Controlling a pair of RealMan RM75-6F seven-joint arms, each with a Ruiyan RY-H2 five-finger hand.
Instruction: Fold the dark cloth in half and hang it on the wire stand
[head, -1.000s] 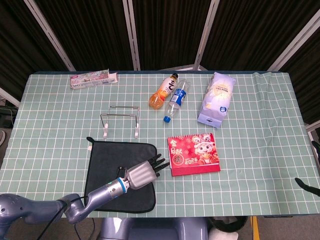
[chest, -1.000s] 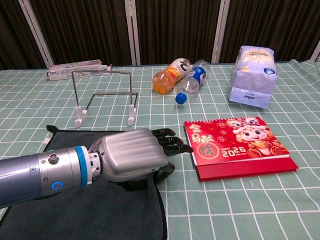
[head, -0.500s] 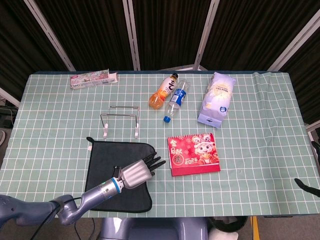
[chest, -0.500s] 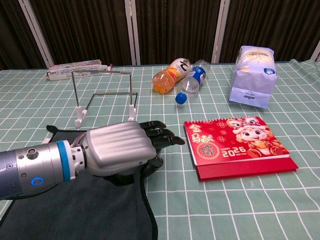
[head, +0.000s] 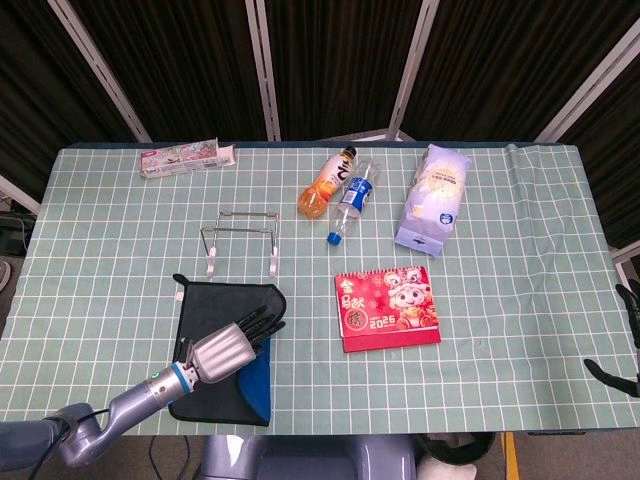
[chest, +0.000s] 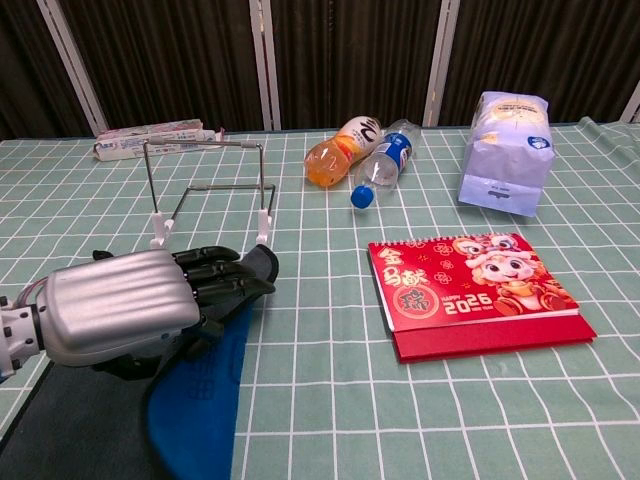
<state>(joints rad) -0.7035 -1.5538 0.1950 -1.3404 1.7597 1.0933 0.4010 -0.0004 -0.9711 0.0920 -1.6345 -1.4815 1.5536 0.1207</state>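
The dark cloth (head: 205, 310) lies on the front left of the green checked table, just in front of the wire stand (head: 247, 212). My left hand (head: 225, 350) grips the cloth's right edge and has it lifted over toward the left, so the blue underside (head: 258, 380) shows. In the chest view the left hand (chest: 130, 305) fills the lower left, with the blue fold (chest: 195, 400) below its fingers and the stand (chest: 205, 143) upright behind it. Of my right hand (head: 628, 300) only dark tips show at the far right edge.
A red desk calendar (head: 388, 308) sits right of the cloth. Behind it lie an orange bottle (head: 325, 185), a clear bottle (head: 352, 200) and a white bag (head: 433, 197). A pink box (head: 185, 158) rests at the back left.
My left hand has pulled back to the left with the cloth's right edge, turning that side over and baring the blue underside. The cloth now looks narrower.
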